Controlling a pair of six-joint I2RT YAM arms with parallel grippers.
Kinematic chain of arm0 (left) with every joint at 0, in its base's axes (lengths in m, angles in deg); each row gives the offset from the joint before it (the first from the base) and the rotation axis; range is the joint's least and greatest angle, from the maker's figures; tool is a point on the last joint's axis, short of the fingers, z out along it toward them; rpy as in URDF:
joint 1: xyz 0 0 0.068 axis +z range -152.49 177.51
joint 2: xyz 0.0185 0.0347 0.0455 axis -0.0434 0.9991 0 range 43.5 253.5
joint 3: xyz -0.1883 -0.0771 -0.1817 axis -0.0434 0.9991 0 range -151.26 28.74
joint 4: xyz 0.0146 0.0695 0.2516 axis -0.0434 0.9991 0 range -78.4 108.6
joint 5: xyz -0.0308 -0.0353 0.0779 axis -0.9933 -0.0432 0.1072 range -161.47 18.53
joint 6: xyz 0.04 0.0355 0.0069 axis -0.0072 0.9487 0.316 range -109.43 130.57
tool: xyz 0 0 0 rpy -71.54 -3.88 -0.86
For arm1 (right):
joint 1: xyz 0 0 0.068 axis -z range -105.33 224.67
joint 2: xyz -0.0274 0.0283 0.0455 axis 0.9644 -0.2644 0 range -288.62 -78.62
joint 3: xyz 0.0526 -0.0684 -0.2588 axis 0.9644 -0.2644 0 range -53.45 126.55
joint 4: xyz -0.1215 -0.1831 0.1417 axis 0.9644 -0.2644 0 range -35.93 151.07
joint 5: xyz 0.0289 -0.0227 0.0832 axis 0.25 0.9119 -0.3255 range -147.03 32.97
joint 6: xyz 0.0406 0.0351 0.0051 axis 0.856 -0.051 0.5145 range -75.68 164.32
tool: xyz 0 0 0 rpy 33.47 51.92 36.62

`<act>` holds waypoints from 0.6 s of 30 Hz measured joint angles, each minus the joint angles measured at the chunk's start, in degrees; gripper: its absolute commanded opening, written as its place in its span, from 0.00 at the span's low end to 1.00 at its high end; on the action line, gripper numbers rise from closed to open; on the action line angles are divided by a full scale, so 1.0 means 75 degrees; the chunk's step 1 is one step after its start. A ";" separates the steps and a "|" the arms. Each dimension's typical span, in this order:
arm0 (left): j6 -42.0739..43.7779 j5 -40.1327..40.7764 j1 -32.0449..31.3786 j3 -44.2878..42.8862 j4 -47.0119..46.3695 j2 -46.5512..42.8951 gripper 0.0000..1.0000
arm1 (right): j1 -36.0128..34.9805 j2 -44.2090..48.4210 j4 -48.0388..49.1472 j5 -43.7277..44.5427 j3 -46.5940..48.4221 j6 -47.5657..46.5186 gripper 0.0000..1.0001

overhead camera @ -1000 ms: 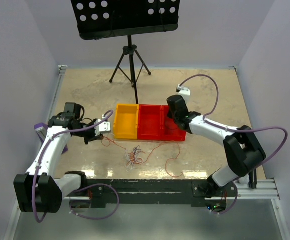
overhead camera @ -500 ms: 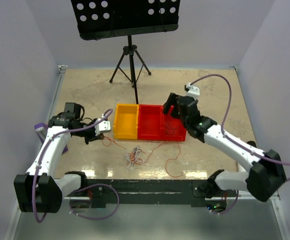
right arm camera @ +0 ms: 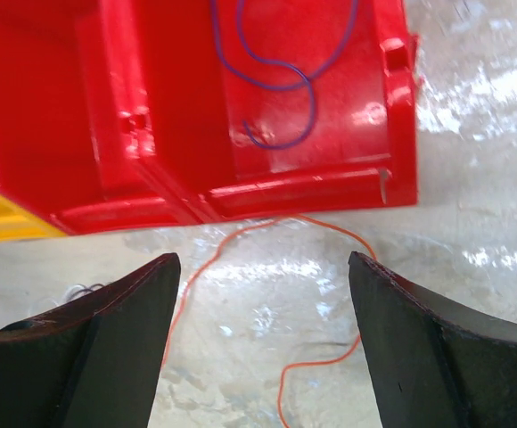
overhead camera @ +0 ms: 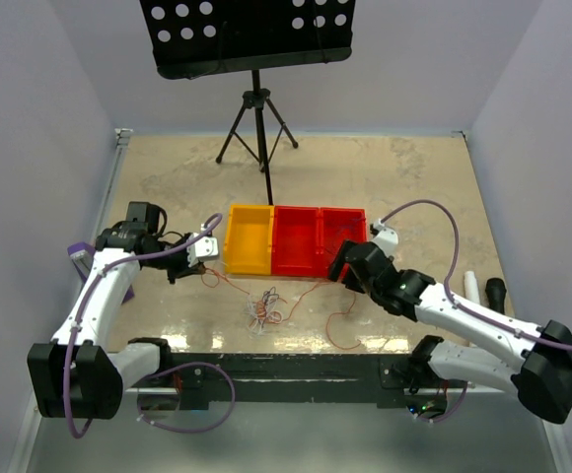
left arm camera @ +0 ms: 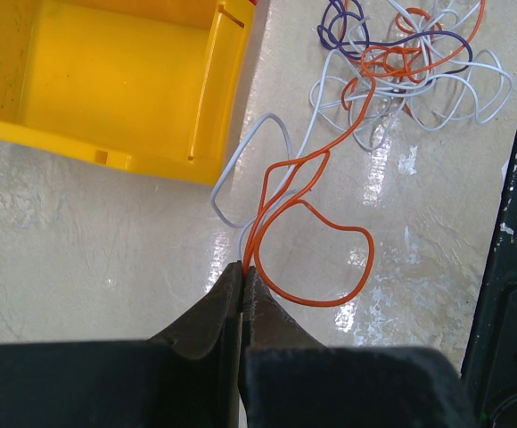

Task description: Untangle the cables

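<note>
The right arm has drawn back from over the red bin toward the near edge of the bench. The right jaws hang spread and empty, and a purple wire lies inside that bin: one strand sorted, I'd say. The left jaws stay pressed on an orange wire beside the yellow bin. The cables sit knotted on the bench between the arms.

Tool spread wide over orange cable, beside red bin holding purple cable.
</note>
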 measured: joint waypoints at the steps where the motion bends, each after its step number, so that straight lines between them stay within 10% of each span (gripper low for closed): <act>1: 0.0000 0.0000 0.0000 0.0000 0.0000 0.0009 0.01 | -0.0023 -0.0029 -0.0090 0.0003 -0.0052 0.0119 0.80; 18: 0.0003 0.0000 0.0000 0.0000 0.0000 0.0082 0.01 | -0.0335 -0.1967 -0.0227 0.0627 0.0052 0.0697 0.62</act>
